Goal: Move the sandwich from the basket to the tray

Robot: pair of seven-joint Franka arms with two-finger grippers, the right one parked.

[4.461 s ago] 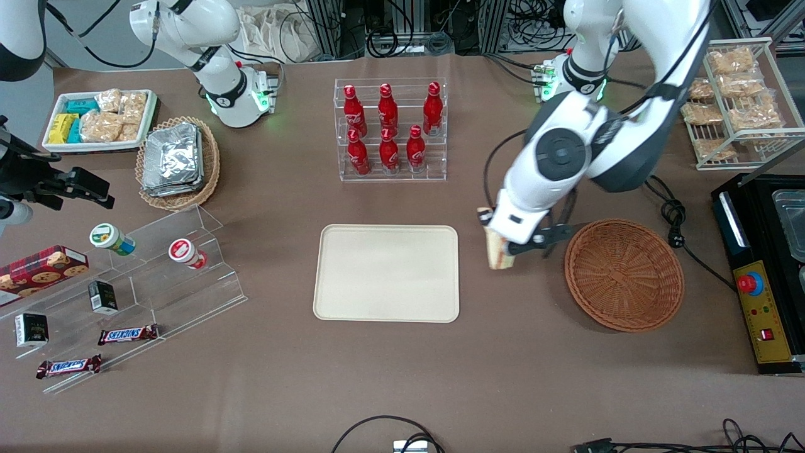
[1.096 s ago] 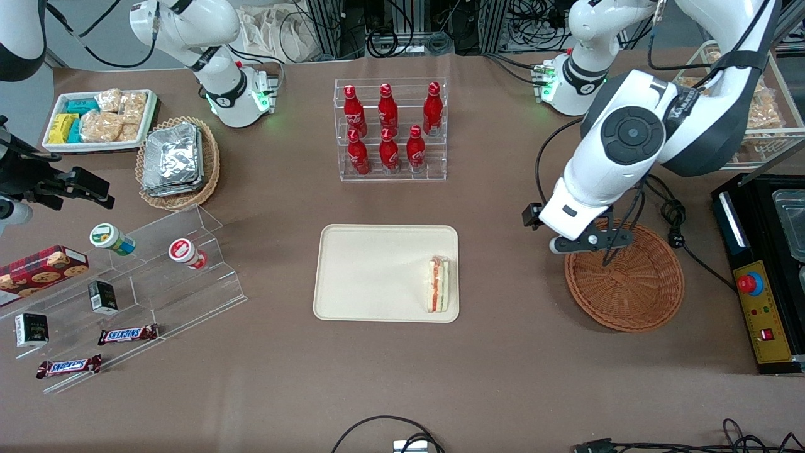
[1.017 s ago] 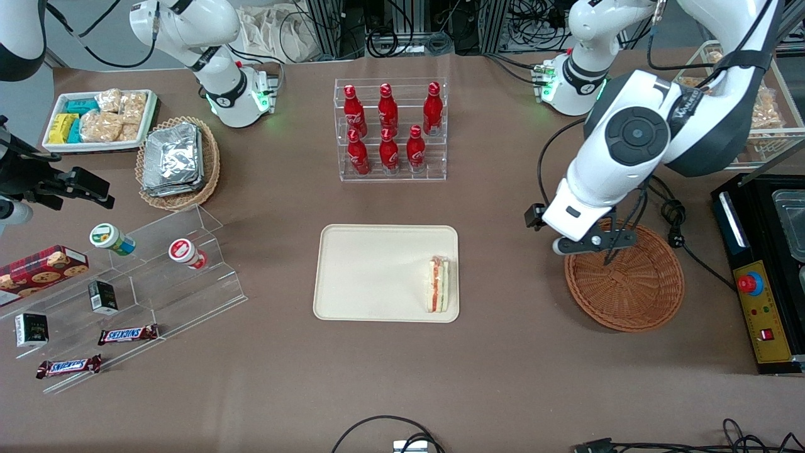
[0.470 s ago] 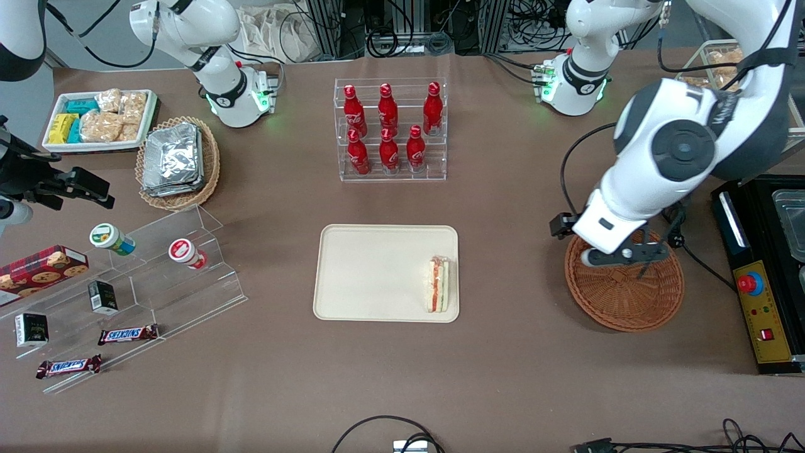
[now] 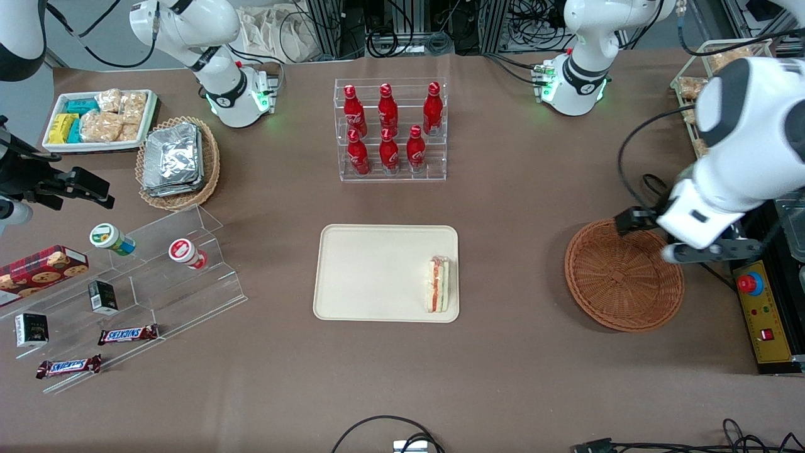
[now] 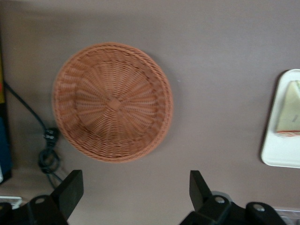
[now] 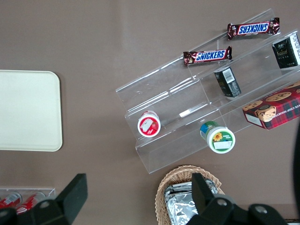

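The sandwich (image 5: pixel 438 284) lies on the cream tray (image 5: pixel 371 270), close to the tray's short edge that faces the basket, filling edge up. The reddish-brown wicker basket (image 5: pixel 624 275) holds nothing. My left gripper (image 5: pixel 710 253) hangs above the basket's rim on the side toward the working arm's end of the table. It is open and holds nothing. The left wrist view looks down on the basket (image 6: pixel 112 102), the tray's edge (image 6: pixel 281 150) and the sandwich (image 6: pixel 289 110), with the gripper (image 6: pixel 134 192) spread wide over bare table.
A black machine with a red button (image 5: pixel 748 283) and a cable (image 5: pixel 648 185) lie close to the gripper. A wire rack of crackers (image 5: pixel 723 63) stands farther back. A bottle rack (image 5: pixel 390 129), a foil-packet basket (image 5: pixel 178 162) and an acrylic snack stand (image 5: pixel 157 270) are also here.
The sandwich, held 4.5 s ago, has lain on the tray for the last second. The open gripper has swung from the basket's tray-side rim across the basket toward the working arm's end.
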